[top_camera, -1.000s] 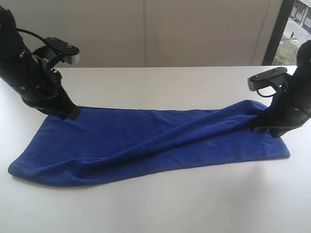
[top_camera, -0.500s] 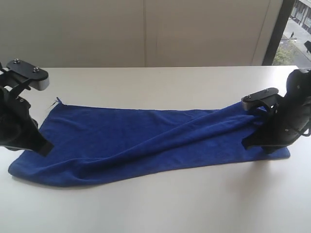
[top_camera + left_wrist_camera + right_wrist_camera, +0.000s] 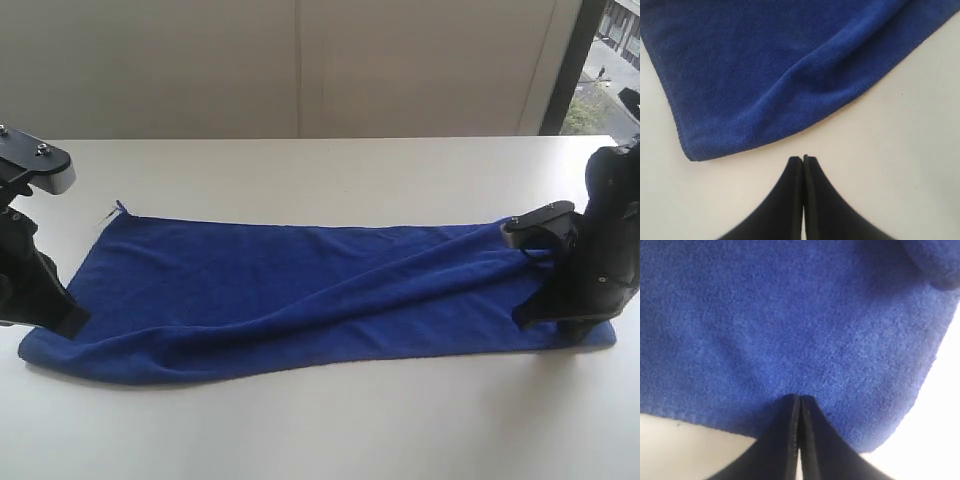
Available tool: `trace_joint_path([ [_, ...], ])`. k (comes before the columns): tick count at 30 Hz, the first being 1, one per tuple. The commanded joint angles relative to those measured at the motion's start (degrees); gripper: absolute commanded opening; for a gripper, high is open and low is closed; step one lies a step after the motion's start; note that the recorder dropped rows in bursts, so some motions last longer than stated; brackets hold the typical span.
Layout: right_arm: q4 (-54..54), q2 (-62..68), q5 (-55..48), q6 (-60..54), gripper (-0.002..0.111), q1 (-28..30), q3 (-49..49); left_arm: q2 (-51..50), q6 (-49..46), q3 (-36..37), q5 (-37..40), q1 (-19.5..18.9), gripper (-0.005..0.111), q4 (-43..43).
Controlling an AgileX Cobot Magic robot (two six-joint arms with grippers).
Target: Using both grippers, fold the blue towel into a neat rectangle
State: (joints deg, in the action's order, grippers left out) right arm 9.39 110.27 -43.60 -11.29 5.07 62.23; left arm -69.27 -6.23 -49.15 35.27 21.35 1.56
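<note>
The blue towel (image 3: 300,290) lies stretched left to right on the white table (image 3: 330,170), doubled lengthwise with a long diagonal ridge. A small white label (image 3: 108,212) shows at its far left corner. My left gripper (image 3: 70,322) is shut and empty beside the towel's near left corner. In the left wrist view its tips (image 3: 803,158) sit over bare table, just short of the towel's edge (image 3: 765,65). My right gripper (image 3: 524,320) is shut at the towel's right end. Its tips (image 3: 800,397) pinch the cloth (image 3: 790,315) near the edge.
A pale wall runs behind the table's far edge, and a dark window frame (image 3: 570,60) stands at the back right. Bare tabletop surrounds the towel on all sides.
My left gripper has swung to the near left, off the towel. The right gripper moved nearer, and the towel's right end now lies flatter.
</note>
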Motion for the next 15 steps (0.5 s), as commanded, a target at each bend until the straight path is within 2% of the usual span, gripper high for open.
trace_joint_path([
  [1,6.79,0.52,-9.22,4.83,0.0,0.02,-4.33,0.59,0.47,0.46,0.47,-0.05,0.0,1.46],
  [10,7.8,-4.89,-15.75,6.82,0.0,0.02,-8.66,0.59,-0.16,0.46,0.11,-0.05,0.0,3.59],
  [15,14.79,-9.18,-16.11,12.8,0.0,0.02,-8.84,0.59,-0.16,0.46,0.01,-0.05,0.0,3.92],
])
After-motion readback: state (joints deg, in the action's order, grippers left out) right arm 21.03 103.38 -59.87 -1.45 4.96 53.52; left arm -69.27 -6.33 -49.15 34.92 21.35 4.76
